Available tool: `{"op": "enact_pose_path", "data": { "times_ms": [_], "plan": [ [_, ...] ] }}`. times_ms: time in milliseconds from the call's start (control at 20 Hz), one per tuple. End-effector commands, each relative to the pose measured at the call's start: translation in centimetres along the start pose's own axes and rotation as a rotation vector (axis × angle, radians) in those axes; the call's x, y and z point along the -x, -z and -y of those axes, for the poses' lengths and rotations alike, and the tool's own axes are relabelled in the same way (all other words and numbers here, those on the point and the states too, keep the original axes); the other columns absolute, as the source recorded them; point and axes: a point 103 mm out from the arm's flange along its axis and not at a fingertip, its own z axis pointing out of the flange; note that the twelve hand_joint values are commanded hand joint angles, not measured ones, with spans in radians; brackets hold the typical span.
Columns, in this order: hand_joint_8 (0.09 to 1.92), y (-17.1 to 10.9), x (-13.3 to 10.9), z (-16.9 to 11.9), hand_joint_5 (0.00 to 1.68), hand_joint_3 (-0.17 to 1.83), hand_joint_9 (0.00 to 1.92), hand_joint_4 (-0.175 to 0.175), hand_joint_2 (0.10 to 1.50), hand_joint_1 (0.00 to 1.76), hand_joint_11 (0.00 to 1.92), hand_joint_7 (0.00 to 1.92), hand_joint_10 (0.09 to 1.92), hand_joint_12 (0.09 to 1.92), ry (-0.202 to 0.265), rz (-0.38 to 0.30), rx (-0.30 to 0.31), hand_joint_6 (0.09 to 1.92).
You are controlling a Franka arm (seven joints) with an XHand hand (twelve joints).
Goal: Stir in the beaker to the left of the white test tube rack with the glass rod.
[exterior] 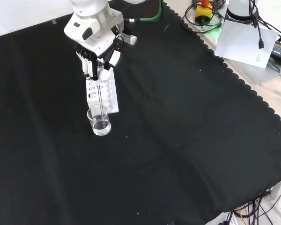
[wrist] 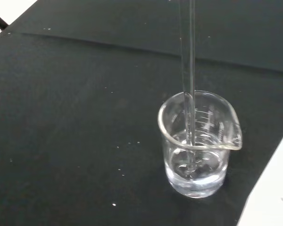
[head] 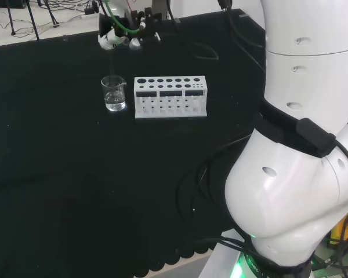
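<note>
In the head view, the glass beaker (head: 113,94) is seen standing on the black-clothed bench (head: 58,174) just to the left of the white test tube rack (head: 170,97), with a little clear liquid in its bottom. The glass rod (wrist: 187,94) is held upright by the hand (exterior: 97,56), whose fingers (exterior: 87,66) are curled round its upper end, and its lower end is seen in the wrist view already dipped into the liquid. The rod is thus judged to be picked up and placed in the beaker, so that only the stirring is left to be carried out.
</note>
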Motion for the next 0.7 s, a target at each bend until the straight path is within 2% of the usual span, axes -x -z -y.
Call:
{"op": "enact_pose_path", "data": {
  "times_ms": [50, 400, 600, 700],
  "plan": [
    [1.1, 0.7, -0.7, -0.8, 1.38, -0.17, 1.63, -0.175, 1.11, 1.31, 1.65, 1.13, 0.82, 0.69, 0.027, 0.005, 0.013, 0.09],
    [1.1, 1.7, 2.9, -0.9, 1.38, -0.17, 1.63, -0.175, 1.11, 1.31, 1.65, 1.13, 0.82, 0.69, -0.001, -0.008, 0.033, 0.09],
    [1.1, 1.3, 3.5, -0.3, 1.38, -0.17, 1.63, -0.175, 1.11, 1.31, 1.65, 1.13, 0.82, 0.69, -0.013, -0.014, 0.028, 0.09],
    [1.1, 1.0, 2.9, 0.1, 1.38, -0.17, 1.63, -0.175, 1.11, 1.31, 1.65, 1.13, 0.82, 0.69, -0.003, -0.012, 0.021, 0.09]
  ]
}}
